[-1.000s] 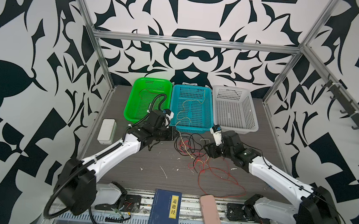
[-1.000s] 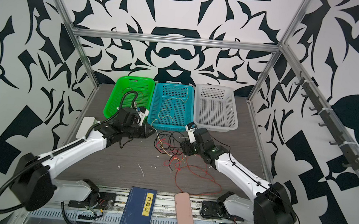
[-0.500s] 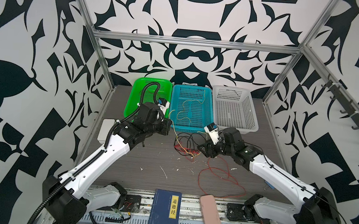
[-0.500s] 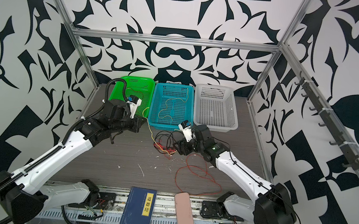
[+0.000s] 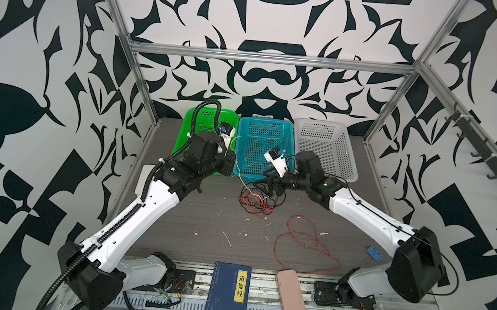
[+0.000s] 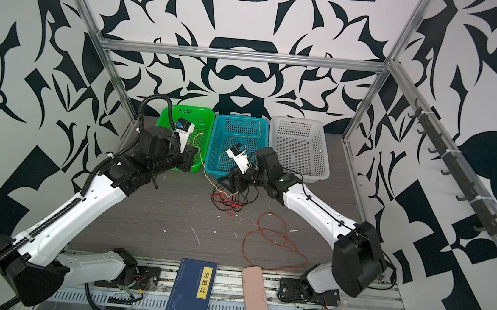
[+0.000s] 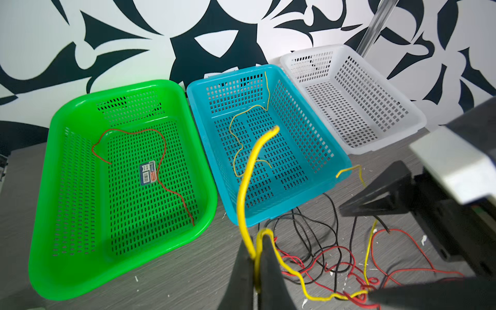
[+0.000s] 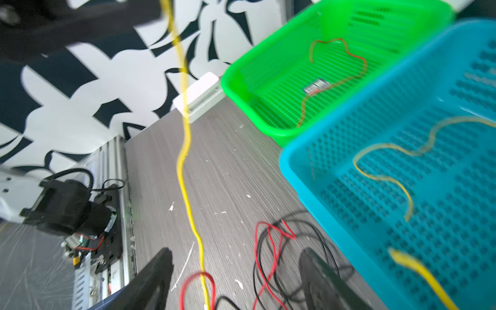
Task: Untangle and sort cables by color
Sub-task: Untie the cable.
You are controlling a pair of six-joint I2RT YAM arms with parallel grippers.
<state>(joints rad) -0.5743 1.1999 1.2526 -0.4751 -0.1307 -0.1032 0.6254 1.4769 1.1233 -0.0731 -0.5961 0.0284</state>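
While the left gripper [image 7: 256, 247] hangs just in front of the green basket [image 7: 40, 214] and the blue basket [image 7: 212, 161], its fingers are pinched together on a yellow cable [image 7: 243, 193]; one end of that cable sticks up over the blue basket, and the rest slopes down to the table [image 5: 204, 213] and into a tangle of red and black cables [image 5: 256, 201] lying before the blue basket. The right gripper [image 8: 236, 252] hovers low over that tangle, fingers spread wide apart and clamped on nothing. A second yellow cable [image 7: 233, 128] curls on the floor of the blue basket; a thin red cable [image 7: 163, 150] lies in the green basket, crossing beside a small label sticker [image 7: 148, 173]; a white basket [image 5: 321, 126] stands at the right end of the row, right against the blue one. Nearer the front, a loose red cable [image 5: 303, 245] sprawls in big loops apart from the tangle, its near end reaching a pink case [image 5: 292, 299] on the front rail; a dark blue book [image 5: 227, 296] lies beside the case; a blue binder clip [image 5: 373, 254] sits near the right arm; a white box [image 8: 197, 94] rests by the left wall.
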